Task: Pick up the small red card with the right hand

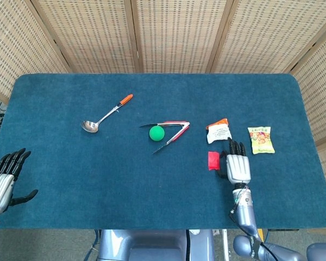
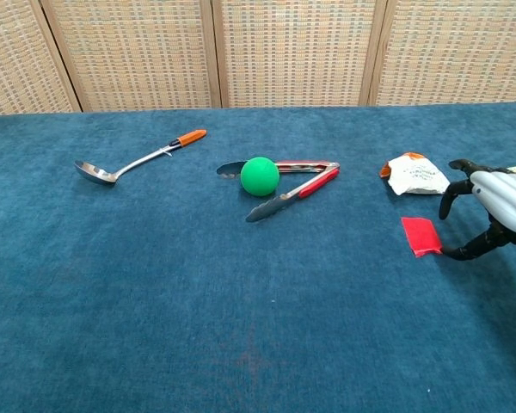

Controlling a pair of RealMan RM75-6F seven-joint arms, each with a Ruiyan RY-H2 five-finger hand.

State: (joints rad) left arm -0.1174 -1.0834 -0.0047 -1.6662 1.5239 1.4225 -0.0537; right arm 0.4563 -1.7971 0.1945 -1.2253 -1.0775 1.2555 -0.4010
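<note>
The red card [image 1: 213, 160] lies flat on the blue desk [image 1: 152, 185], and I take it as my landmark for everything else. My right hand [image 1: 238, 166] is just beside it on the side away from the ball, palm down, fingers [image 2: 454, 194] spread and curved; the thumb tip reaches low toward the card's near edge (whether it touches, I cannot tell). Nothing is pinched yet. I judge the hand is set this way so the thumb can slide under or against one edge while the other fingers come over the top; a thin flat card gives little to catch.

Just behind the card sits a white packet [image 1: 219, 132], close enough that my fingertips could nudge it. Beyond my hand from the card lies a yellow snack bag [image 1: 261, 140]. On the card's other side, near, are the tongs [image 1: 173, 132] with a green ball [image 1: 157, 133] resting between their arms. Farther that way is a ladle [image 1: 104, 115] with an orange handle. My left hand [image 1: 4, 179] is well apart over the left desk edge, fingers spread, holding nothing, kept out of the way.
</note>
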